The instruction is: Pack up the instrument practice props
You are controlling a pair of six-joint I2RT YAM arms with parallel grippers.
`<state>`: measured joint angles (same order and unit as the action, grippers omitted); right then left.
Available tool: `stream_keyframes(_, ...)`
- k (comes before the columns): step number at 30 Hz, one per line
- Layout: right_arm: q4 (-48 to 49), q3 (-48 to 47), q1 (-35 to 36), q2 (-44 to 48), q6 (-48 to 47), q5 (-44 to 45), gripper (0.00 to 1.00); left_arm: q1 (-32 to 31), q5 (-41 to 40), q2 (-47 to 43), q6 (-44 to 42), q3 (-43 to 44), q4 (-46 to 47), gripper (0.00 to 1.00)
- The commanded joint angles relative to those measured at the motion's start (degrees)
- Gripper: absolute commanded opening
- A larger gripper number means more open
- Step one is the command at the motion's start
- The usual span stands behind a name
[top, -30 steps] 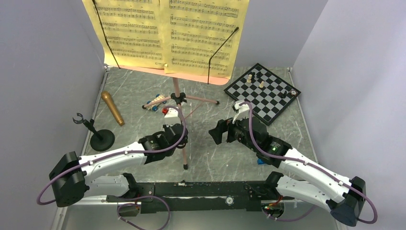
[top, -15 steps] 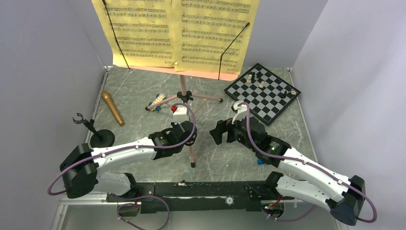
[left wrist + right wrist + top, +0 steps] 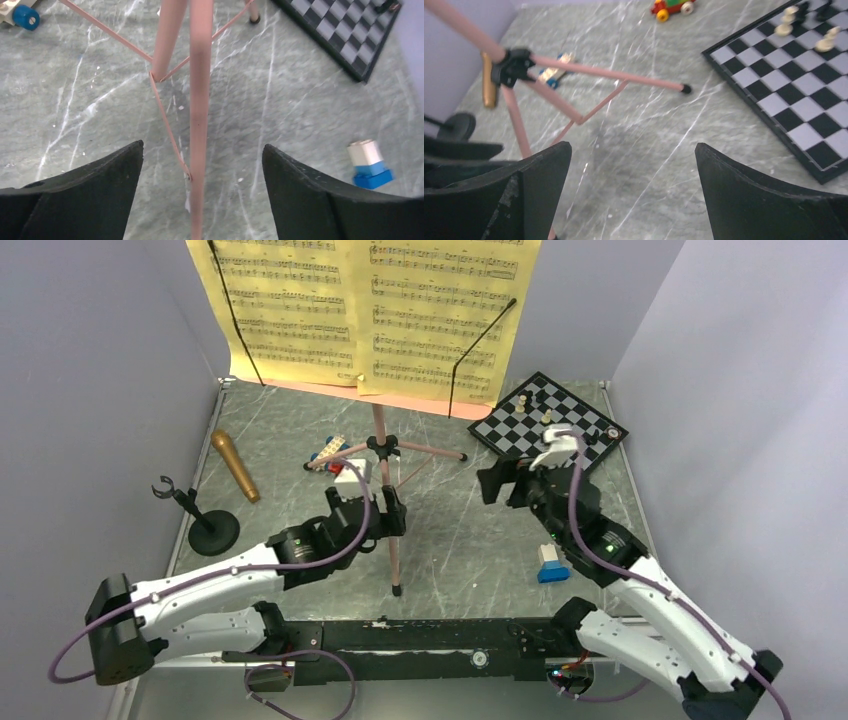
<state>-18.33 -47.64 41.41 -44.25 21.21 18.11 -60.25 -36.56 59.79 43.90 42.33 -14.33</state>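
Packing looks barely begun: none of the 4 props is folded, stacked or put away, and no box or bag shows in any view.

The pink music stand (image 3: pixel 381 430) stands upright on its 3 spread legs near the middle of the tabletop (image 3: pixel 460 540), toward the far edge. The yellow sheet-music pages (image 3: pixel 360 310) are still spread on its desk, held by 2 thin black arms. The gold-brown microphone (image 3: pixel 235 466) lies flat along the left edge. The black mic stand (image 3: pixel 205 525) sits upright on its round base just nearer along that edge, apart from the microphone.

The left hand (image 3: pixel 200 150) is low at the stand's near leg. Its jaws are wide apart with the leg between them, a clear gap on each side, so it grips nothing. The right hand (image 3: pixel 634 150) hovers fully open and empty over the right half of the tabletop, facing the tripod's hub.

Not part of the job: the chessboard (image 3: pixel 575 410) in the far right corner, the toy cars (image 3: pixel 328 452) by the tripod hub, and a blue-and-white brick (image 3: pixel 550 562) beside the right arm.

Left to do, as I judge it: pages off, stand folded, microphone and mic stand gathered.
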Motion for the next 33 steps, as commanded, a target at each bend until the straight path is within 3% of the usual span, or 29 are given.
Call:
stream_keyframes(1, -2.24, -5.0, -5.67, 3.77, 1.33, 0.67, 1.0, -0.23, -3.0, -4.08, -3.38, 3.04, -0.88, 0.98)
stream_keyframes(6, -0.37, -11.13, -9.89, 7.46, -0.71, -1.63, 1.0, -0.22, -1.88, -7.54, -13.83, 7.85, 0.95, 0.99)
stream_keyframes(11, 0.24, -21.21, -10.03, 6.18, -1.2, -7.97, 1.0, -0.22, 2.06, -14.71, -23.33, 7.63, 12.5, 0.99)
stream_keyframes(20, 8.64, -24.5, -10.03, 3.65, -0.16, -23.3, 0.99, -0.13, 16.05, -22.1, -29.68, 12.92, 18.65, 0.99)
stream_keyframes(24, 10.95, -26.1, -10.03, -0.13, -2.04, -28.56, 0.96, -0.14, 24.38, -21.24, -33.35, 16.76, 22.7, 0.99)
stream_keyframes(33, 16.08, -27.49, -11.07, -4.46, -3.94, -31.49, 0.86, -0.15, 31.35, -10.55, -37.0, 32.58, 20.21, 0.99)
